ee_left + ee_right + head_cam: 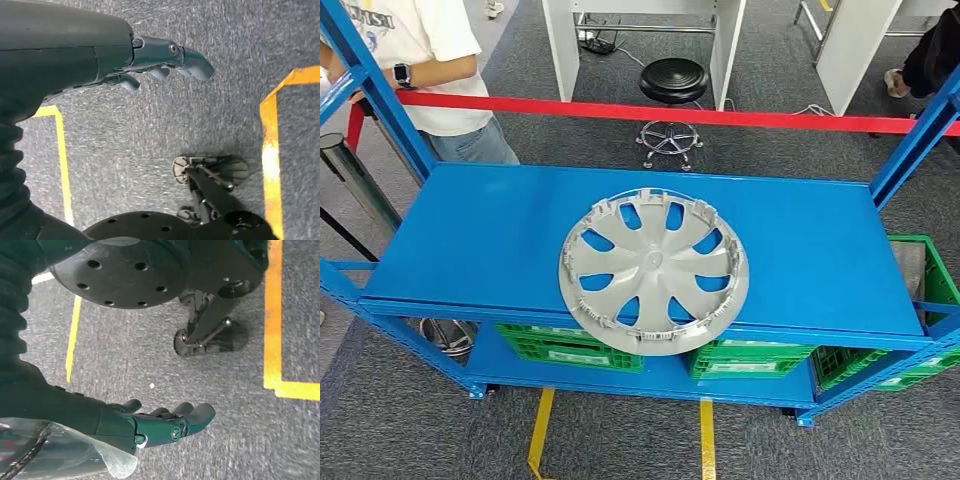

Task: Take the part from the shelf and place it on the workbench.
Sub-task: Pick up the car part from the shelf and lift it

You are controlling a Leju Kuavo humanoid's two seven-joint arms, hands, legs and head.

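Green crates (569,345) sit low in front of a red barrier tape (682,113); behind it, a black stool (672,80) and a person (433,70).

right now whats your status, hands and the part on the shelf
Left hand and right hand open, hanging over the floor. Hubcap flat on the blue shelf, untouched, overhanging the front edge. Nothing on top of it.

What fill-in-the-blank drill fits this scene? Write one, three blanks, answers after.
1. The silver hubcap lies on the ____ shelf.
2. Under that shelf stand ____ crates.
3. The left hand and the right hand both hang over the grey ____, holding nothing.
Answers: blue; green; carpet
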